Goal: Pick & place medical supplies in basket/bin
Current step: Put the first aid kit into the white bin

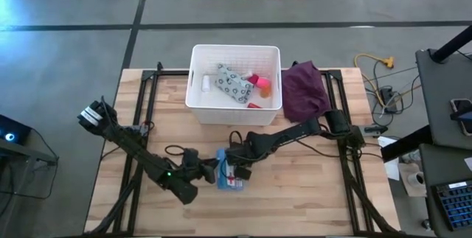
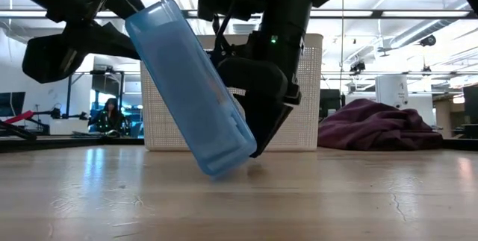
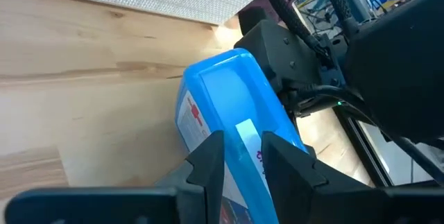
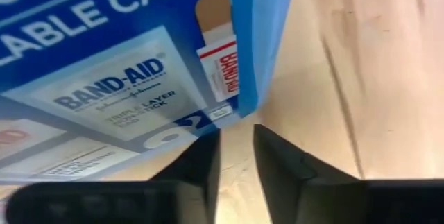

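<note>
**Blue case tilted between two grippers**

Blue case (image 1: 230,172) stands tilted on the wooden table (image 1: 310,194), near the white basket (image 1: 198,102). Left gripper (image 1: 209,171) is clamped on it. Right gripper (image 1: 241,169) is beside it, fingers slightly apart. Better lift straight, holding firmly.

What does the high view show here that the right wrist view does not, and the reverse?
Only the high view shows the white ribbed plastic basket holding supplies, the dark purple cloth beside it, and the left gripper. Only the right wrist view shows the printed BAND-AID label. Both show the blue plastic first-aid case on the wooden table.
</note>
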`<state>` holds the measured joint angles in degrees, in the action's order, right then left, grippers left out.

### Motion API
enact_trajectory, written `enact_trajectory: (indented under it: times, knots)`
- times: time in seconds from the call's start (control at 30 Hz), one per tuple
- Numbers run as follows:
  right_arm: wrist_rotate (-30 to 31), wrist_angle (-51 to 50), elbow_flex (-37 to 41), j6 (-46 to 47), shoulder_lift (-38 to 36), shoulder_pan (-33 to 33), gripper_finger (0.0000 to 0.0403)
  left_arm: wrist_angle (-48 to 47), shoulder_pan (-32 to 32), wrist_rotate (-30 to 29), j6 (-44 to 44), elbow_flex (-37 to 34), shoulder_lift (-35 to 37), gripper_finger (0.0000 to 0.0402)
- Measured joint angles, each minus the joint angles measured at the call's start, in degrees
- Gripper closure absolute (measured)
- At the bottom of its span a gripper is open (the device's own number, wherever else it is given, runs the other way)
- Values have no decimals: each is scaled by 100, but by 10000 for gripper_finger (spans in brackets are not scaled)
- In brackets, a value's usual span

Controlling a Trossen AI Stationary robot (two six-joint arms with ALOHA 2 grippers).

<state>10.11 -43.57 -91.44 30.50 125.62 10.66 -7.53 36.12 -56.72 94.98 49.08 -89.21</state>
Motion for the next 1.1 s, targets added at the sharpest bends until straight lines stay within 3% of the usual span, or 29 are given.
enact_trajectory:
  times: [0.13, 0.33, 0.4, 0.53, 0.7, 1.1]
  knots:
    - [389, -50, 18, -101, -13, 25, 277, 46, -25, -19, 1, 2, -4, 320]
    - [2313, 0, 18, -1218, -182, 223, 198, 132, -107, -127, 3, 17, -11, 320]
    - [2610, 13, 22, -1480, -291, 239, 182, 169, -156, -109, 4, 17, -11, 320]
    - [2401, 43, 18, -1525, -501, 214, 165, 424, -280, -23, -36, 33, -38, 320]
    - [2288, -163, 22, -1219, -637, 240, 165, 950, -390, 14, -841, 47, -42, 320]
    - [2265, -763, 57, -946, -828, 310, 167, 723, -427, 284, -1390, 131, 25, 320]
